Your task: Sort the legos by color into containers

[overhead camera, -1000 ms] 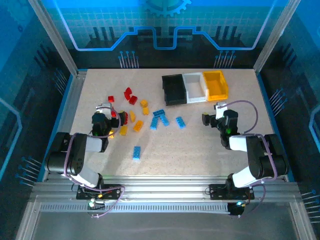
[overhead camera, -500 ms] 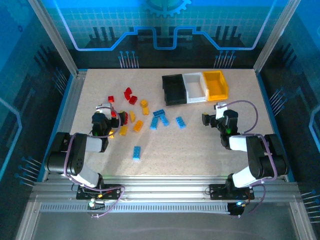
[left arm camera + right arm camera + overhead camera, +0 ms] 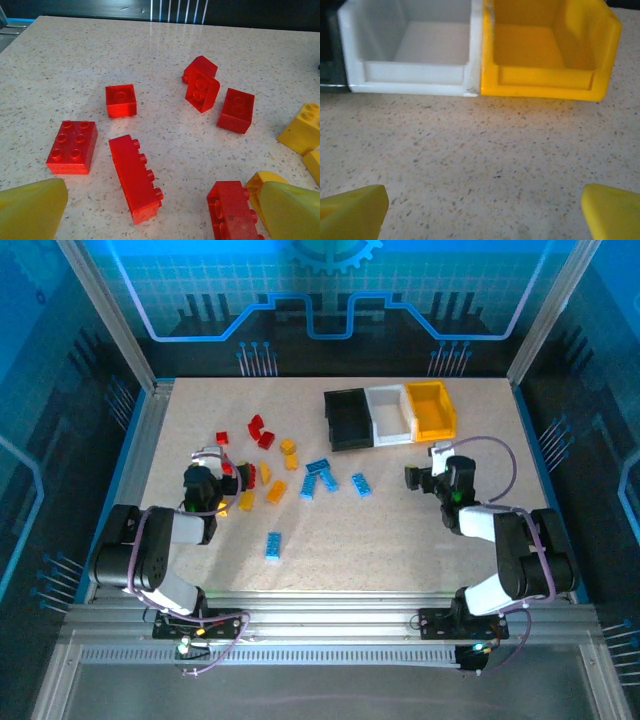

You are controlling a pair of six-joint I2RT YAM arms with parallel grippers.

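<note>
Red legos (image 3: 258, 430), orange-yellow legos (image 3: 277, 490) and light blue legos (image 3: 320, 475) lie scattered left of centre. My left gripper (image 3: 228, 476) stands open low among them. In the left wrist view a long red lego (image 3: 136, 177) lies between its yellow fingers (image 3: 30, 210), and another red lego (image 3: 232, 210) lies by the right finger. The containers stand in a row at the back: black (image 3: 347, 418), white (image 3: 389, 413), yellow (image 3: 431, 408). My right gripper (image 3: 422, 472) is open and empty just in front of the white bin (image 3: 415, 50) and yellow bin (image 3: 545, 50).
A lone blue lego (image 3: 273, 545) lies nearer the front. Another blue lego (image 3: 360, 483) sits between the pile and my right gripper. Yellow legos (image 3: 302, 129) lie to the right of the red ones. The table's metal frame rails bound the surface.
The right wrist has edged slightly toward the bins. The left arm and the legos have not moved.
</note>
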